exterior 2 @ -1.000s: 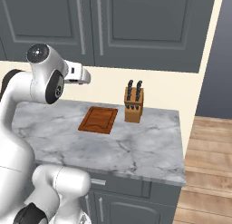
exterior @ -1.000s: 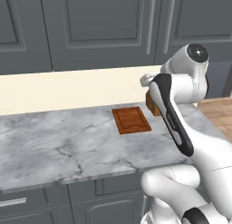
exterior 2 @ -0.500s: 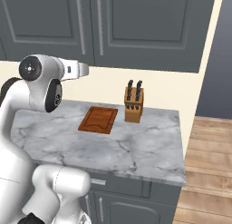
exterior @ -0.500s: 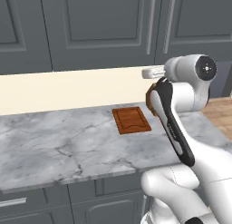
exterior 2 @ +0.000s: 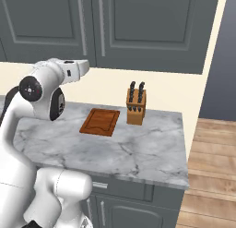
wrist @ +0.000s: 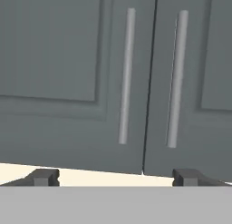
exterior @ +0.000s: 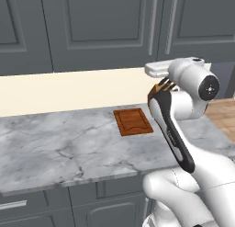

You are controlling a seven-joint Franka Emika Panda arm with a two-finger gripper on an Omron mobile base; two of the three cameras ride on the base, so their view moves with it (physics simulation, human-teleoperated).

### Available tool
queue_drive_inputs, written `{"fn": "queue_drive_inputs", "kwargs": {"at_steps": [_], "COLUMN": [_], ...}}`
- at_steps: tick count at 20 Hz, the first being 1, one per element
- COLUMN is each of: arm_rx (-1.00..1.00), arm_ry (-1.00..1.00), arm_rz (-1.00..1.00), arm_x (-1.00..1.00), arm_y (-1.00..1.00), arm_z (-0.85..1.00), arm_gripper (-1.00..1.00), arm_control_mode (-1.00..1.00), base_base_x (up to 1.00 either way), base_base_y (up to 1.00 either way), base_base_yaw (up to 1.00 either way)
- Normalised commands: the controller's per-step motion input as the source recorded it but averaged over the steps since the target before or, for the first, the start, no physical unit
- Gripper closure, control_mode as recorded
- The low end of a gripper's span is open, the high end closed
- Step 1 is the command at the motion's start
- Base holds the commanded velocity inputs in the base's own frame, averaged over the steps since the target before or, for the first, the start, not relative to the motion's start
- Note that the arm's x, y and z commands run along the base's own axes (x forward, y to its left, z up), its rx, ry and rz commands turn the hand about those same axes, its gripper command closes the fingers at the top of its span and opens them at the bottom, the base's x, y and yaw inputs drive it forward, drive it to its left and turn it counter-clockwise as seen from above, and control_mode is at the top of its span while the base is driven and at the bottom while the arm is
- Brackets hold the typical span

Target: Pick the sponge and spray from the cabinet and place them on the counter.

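Jaws standing wide, nothing between them; gripper (wrist: 115, 177) is facing the closed cabinet (wrist: 68, 60), just below its two door handles (wrist: 126, 75). Sponge and spray presumably sitting behind these doors, unseen. Judging the step as opening a door: approaching one handle squarely, closing around its middle, pulling straight out. Handles are running vertically, long axis up-down. Counter (exterior: 59, 148) is waiting below, cutting board (exterior: 133, 122) on it.

Arm raised, wrist level, 2 fingers (wrist: 45, 177) spread wide apart.
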Motion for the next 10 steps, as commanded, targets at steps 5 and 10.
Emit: {"fn": "queue_drive_inputs", "kwargs": {"at_steps": [5, 10], "arm_rx": [0.05, 0.0], "arm_ry": [-0.22, -0.03], "arm_rz": [0.0, 0.0], "arm_x": [-0.03, -0.01], "arm_y": [-0.01, 0.0], "arm_z": [0.07, 0.0], "arm_gripper": [-1.0, -1.0], "arm_control_mode": [-1.0, -1.0], "base_base_x": [0.0, 0.0], "base_base_y": [0.0, 0.0], "base_base_yaw": [0.0, 0.0]}}
